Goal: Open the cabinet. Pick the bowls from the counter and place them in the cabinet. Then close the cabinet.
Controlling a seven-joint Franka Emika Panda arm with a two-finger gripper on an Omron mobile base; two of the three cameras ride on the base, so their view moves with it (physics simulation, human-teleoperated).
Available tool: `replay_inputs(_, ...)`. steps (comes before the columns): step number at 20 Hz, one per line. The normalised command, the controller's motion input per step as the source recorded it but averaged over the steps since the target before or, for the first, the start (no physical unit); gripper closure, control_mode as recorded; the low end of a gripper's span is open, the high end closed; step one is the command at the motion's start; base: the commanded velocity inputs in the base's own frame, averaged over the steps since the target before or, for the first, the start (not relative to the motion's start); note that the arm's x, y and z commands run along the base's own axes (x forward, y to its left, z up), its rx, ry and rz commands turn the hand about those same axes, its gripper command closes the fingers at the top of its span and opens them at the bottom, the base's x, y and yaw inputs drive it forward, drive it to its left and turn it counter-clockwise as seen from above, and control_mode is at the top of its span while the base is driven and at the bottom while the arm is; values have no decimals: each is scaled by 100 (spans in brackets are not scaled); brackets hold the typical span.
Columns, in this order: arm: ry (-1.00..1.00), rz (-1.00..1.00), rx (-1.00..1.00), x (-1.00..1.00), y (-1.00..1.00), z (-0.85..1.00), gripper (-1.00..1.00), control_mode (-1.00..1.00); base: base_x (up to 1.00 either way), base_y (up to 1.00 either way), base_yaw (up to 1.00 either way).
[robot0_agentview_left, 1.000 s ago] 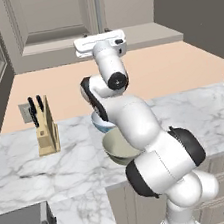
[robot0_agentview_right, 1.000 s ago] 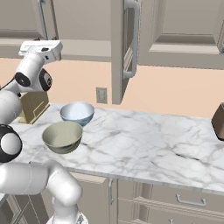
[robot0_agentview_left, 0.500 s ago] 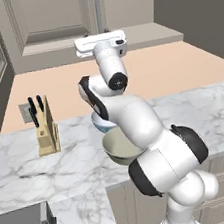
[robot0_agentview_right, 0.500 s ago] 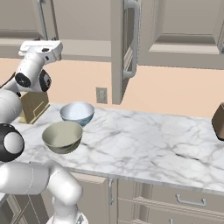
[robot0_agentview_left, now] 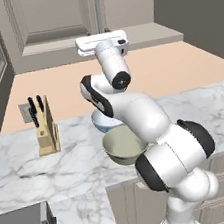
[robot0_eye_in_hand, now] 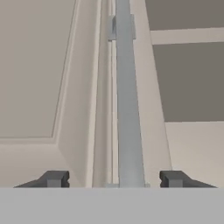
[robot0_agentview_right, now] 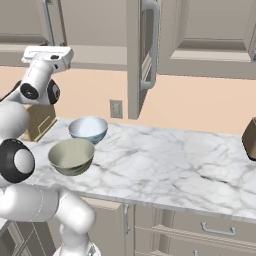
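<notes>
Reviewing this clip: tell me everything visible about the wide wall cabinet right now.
The wide grey-beige panelled wall cabinet hangs above the white marble counter. Its right door stands swung out toward the room, edge-on in the right base view, with a long metal bar handle. The left door looks shut; its vertical bar handle runs between the claw tips, which stand apart, not yet pinching it.

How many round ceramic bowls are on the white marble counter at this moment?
2. The pale blue-white ceramic bowl sits nearer the wall; the olive-beige ceramic bowl sits just in front of it, near the edge of the white marble counter. None seems hidden.
</notes>
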Motion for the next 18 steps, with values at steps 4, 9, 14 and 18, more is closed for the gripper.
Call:
replay_inputs(4,-1,7,0,15,-87,0,100,-100,0,0,0)
replay_inputs(9,0,5,0,33,-55,0,100,-100,0,0,0)
replay_inputs(14,2,7,-16,19,34,5,100,-100,0,0,0)
replay_inputs(18,-6,8,-35,-89,100,27,100,-100,0,0,0)
